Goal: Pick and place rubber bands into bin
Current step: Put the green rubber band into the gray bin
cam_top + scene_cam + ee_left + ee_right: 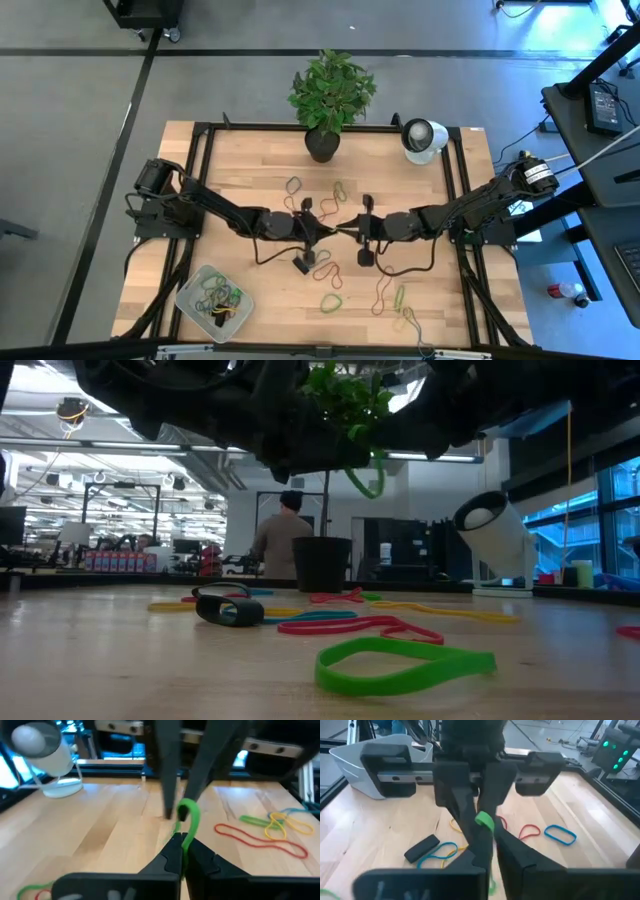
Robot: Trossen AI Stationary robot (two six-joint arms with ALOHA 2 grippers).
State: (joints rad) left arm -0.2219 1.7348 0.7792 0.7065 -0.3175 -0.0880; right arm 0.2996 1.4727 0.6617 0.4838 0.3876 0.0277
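I'm looking down on the pale wooden table (250, 165), filling the middle of the high view, with grey floor around it and dark desks at the right edge. In the low view the room behind is a lit hall, a person (283, 540) standing far off at centre. A potted plant (330, 95) sits at the table's top edge, centre, and a white round device (424, 137) just right of it. The bin (214, 296) is at lower left of the high view, a heap of rubber bands inside. More rubber bands (333, 301) lie loose across the centre and lower right, a green one (404, 665) large in the low view's foreground. A small black block (302, 265) lies just below centre.

Both arms reach in from the sides and meet mid-table. The left gripper (325, 231) is pinched shut on a green rubber band (188, 820), which loops up out of its fingertips in the left wrist view. The right gripper (351, 226) faces it tip to tip, touching the same band; I can't tell whether its fingers are gripping or parted.
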